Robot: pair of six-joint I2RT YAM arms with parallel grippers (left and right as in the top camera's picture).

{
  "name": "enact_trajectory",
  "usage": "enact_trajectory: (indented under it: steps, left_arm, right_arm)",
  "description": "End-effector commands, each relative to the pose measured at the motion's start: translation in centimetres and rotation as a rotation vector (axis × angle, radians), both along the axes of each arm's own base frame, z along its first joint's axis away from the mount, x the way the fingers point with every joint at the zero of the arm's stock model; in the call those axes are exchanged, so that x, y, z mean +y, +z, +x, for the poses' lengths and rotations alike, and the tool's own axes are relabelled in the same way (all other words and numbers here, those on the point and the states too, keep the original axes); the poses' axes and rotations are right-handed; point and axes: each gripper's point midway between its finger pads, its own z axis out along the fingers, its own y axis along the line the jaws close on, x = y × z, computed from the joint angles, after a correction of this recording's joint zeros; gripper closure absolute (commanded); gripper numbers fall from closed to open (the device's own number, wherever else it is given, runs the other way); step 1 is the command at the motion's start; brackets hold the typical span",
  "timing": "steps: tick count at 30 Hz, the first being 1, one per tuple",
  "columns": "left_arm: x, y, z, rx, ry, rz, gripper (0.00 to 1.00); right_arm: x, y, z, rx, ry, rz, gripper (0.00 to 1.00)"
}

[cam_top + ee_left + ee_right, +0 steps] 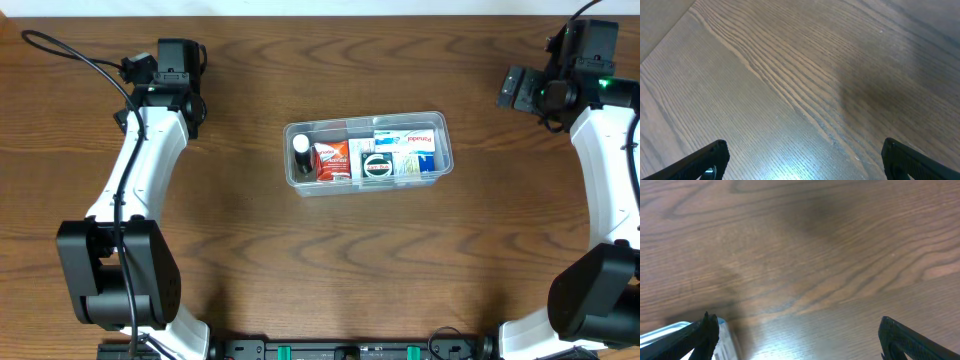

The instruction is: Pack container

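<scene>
while left tool [805, 150] and right tool [797, 325] wide and empty, container [445, 140] with small boxes [333, 160] and bottle [302, 157]

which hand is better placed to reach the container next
Right, probably: the right hand is nearer the container, whose corner shows in its wrist view; the left hand sees only table.

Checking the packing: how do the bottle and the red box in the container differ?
The bottle is dark with a white cap and round from above; the red box is rectangular. The bottle sits at the left end of the container; the red box lies next to it, nearer the middle. Both are inside the container.
</scene>
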Motion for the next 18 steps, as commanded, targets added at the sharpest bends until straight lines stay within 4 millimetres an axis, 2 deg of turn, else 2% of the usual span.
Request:
enact_trajectory:
  steps: [1, 5, 8, 9, 11, 14, 16, 18]
  left_arm:
    - [0.2, 2.1, 1.2, -0.089, -0.005, 0.014, 0.02]
    - [0.2, 3.6, 2.6, -0.180, -0.007, 0.015, 0.02]
    - [0.2, 5.4, 1.7, -0.162, -0.055, 0.046, 0.02]
    - [0.2, 6.4, 1.2, -0.176, -0.054, 0.045, 0.02]
    - [0.1, 8.7, 0.0, -0.226, -0.043, 0.035, 0.02]
    - [-1.1, 12.7, -2.0, -0.342, -0.058, -0.059, 0.02]
    - [-2.1, 15.5, -3.7, -0.421, -0.090, -0.122, 0.02]
    - [-2.9, 18.3, -5.5, -0.500, -0.125, -0.167, 0.02]
  right_arm:
    - [1.1, 1.5, 1.0, -0.067, 0.033, 0.054, 0.01]
    - [2.4, 4.1, 1.7, -0.152, 0.102, 0.094, 0.01]
    - [2.6, 7.6, 1.2, -0.232, 0.120, 0.074, 0.01]
    - [2.7, 9.4, 0.6, -0.272, 0.133, 0.057, 0.01]
    - [2.9, 13.1, -1.0, -0.355, 0.153, 0.021, 0.01]
    - [3.5, 19.0, -4.8, -0.495, 0.160, -0.012, 0.01]
    - [3.9, 22.5, -8.1, -0.581, 0.166, -0.039, 0.01]
    - [4.4, 25.1, -11.4, -0.649, 0.170, -0.056, 0.01]
